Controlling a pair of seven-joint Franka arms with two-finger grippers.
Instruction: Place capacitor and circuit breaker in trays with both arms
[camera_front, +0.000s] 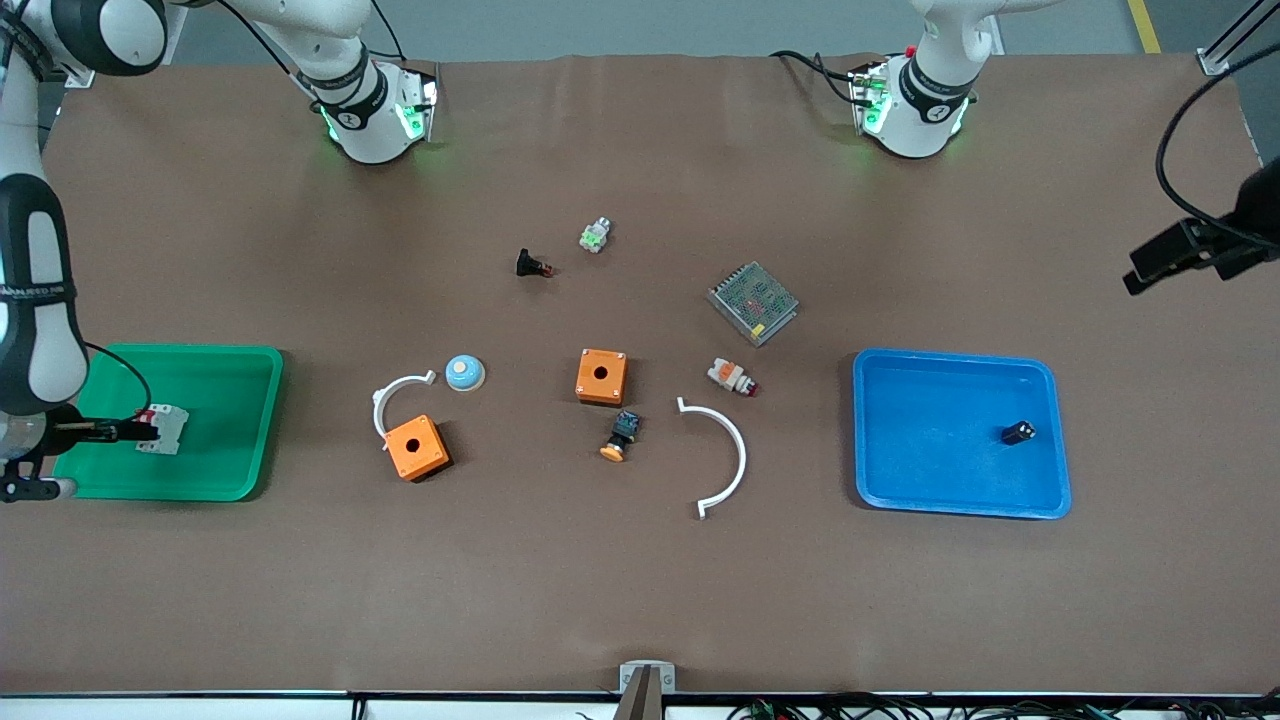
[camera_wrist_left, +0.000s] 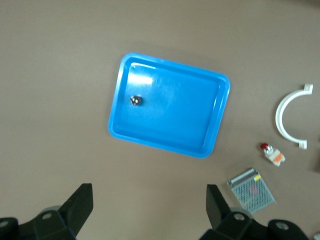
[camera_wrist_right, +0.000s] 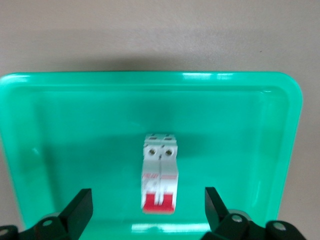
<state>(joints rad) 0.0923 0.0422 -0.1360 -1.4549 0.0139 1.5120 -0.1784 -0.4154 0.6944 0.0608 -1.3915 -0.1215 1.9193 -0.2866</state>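
Note:
The white-and-grey circuit breaker lies in the green tray at the right arm's end of the table, its red levers toward my right gripper. My right gripper hangs low over that tray, open, with the breaker between and just ahead of its fingers, not touching them. The tiny black capacitor rests in the blue tray. My left gripper is raised high at the left arm's end of the table, open and empty.
Between the trays lie two orange boxes, two white curved pieces, a blue dome, a grey meshed unit, a white-and-orange button, a black-and-blue button and a black push-button.

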